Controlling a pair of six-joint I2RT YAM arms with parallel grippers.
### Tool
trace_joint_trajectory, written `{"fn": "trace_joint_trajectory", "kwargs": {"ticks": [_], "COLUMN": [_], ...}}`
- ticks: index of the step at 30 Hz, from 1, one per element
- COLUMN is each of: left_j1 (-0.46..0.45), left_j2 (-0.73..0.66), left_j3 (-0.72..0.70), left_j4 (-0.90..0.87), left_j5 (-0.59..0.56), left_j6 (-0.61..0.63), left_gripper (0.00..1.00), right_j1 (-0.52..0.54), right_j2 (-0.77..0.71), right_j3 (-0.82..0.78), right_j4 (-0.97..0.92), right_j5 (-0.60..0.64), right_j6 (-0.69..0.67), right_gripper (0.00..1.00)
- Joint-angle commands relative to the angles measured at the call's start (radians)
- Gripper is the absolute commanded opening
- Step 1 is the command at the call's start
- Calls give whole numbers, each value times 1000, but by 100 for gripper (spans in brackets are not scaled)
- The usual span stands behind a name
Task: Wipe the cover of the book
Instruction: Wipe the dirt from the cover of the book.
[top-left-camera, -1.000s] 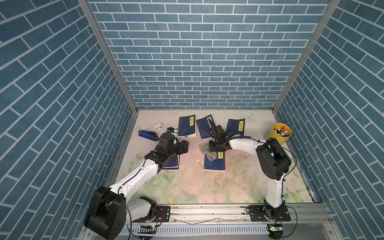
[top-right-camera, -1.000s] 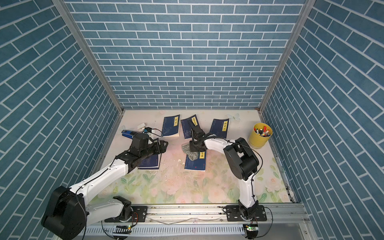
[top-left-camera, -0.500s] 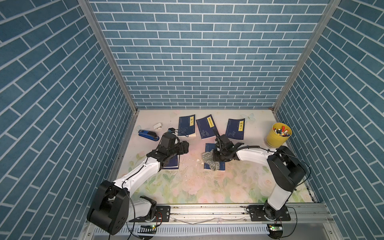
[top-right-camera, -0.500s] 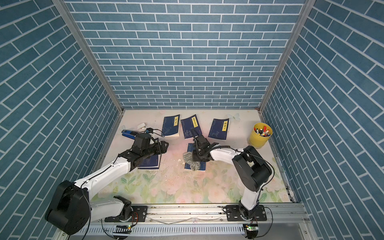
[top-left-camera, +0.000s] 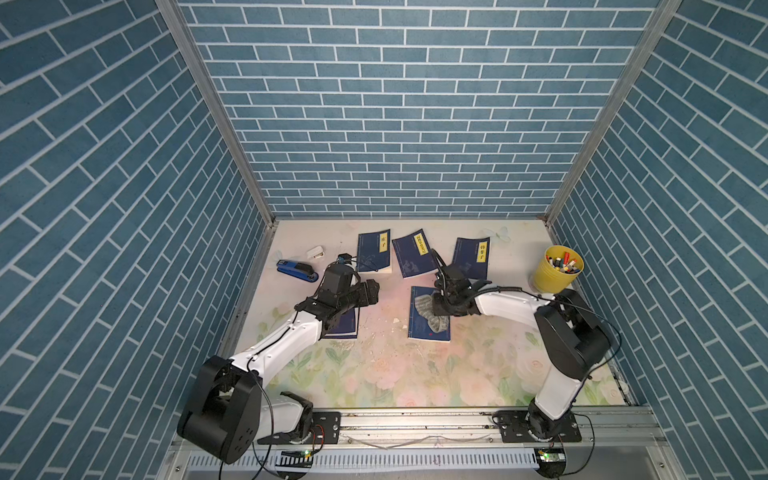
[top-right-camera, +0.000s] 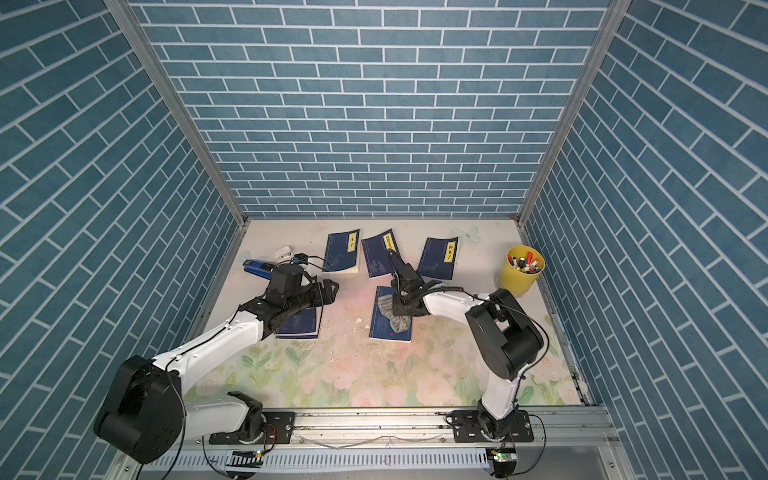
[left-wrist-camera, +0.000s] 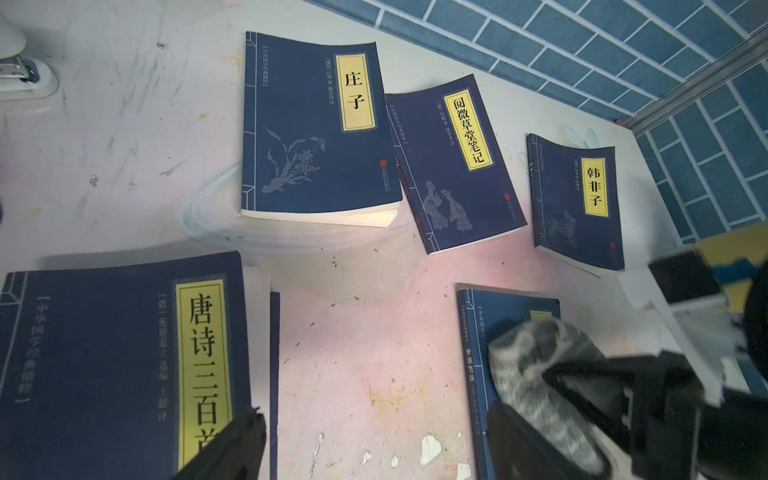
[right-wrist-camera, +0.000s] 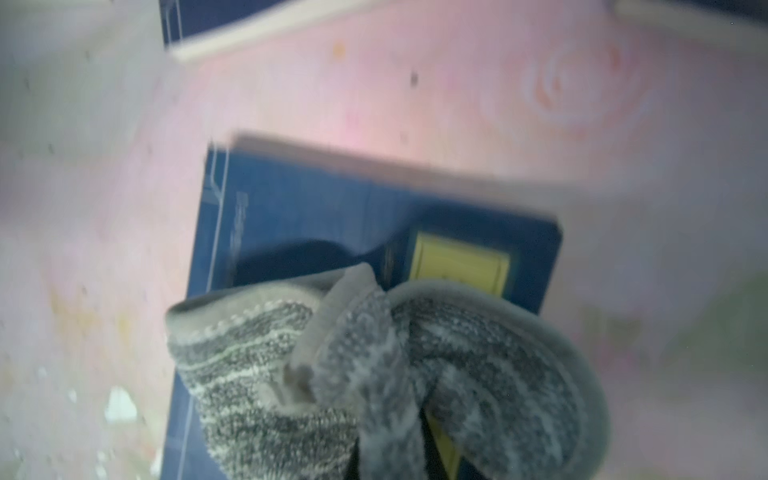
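One cup (top-left-camera: 552, 281) of markers (top-left-camera: 563, 264), cloth (top-left-camera: 424, 307) on book (top-left-camera: 420, 333)

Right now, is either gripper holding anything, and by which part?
The right gripper is shut on the grey cloth, pinching a bunched fold; the left gripper is open, holding nothing.

I look down on a floral tabletop (top-left-camera: 374, 374) boxed in by blue brick walls (top-left-camera: 395, 104). Three dark blue books with yellow title labels lie along the back: a left book (top-left-camera: 373, 257), a tilted middle book (top-left-camera: 417, 259) just beside it, and a right book (top-left-camera: 471, 257) set apart. A fourth book (top-left-camera: 347, 325), partly hidden, lies nearer on the left. A blue stapler (top-left-camera: 296, 271) and a small white stapler (top-left-camera: 315, 252) sit back left. A yellow cup (top-left-camera: 555, 282) of pens (top-left-camera: 563, 264) stands back right. White flecks (top-left-camera: 395, 321) dot the middle.
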Motion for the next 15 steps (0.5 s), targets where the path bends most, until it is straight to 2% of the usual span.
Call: {"fn": "trace_joint_trajectory", "kwargs": {"ticks": [1, 6, 9, 13, 15], "left_j1": [6, 6, 6, 6, 6], "left_j2": [17, 31, 30, 18, 10], "left_j3": [35, 38, 34, 29, 26], "left_j4": [16, 22, 20, 9, 6], "left_j5": [-7, -1, -1, -7, -7], "left_j6": [0, -5, -3, -1, -4], "left_gripper": [89, 89, 89, 89, 88], "right_j1": [85, 90, 33, -97, -120], "right_j2": [2, -3, 49, 160, 205], "right_j3": [-152, -182, -112, 32, 113], "right_j4": [-198, -154, -144, -122, -160], "right_j5": [35, 22, 24, -29, -22], "right_j6": [104, 120, 58, -21, -55], "right_gripper": [0, 0, 0, 0, 0]}}
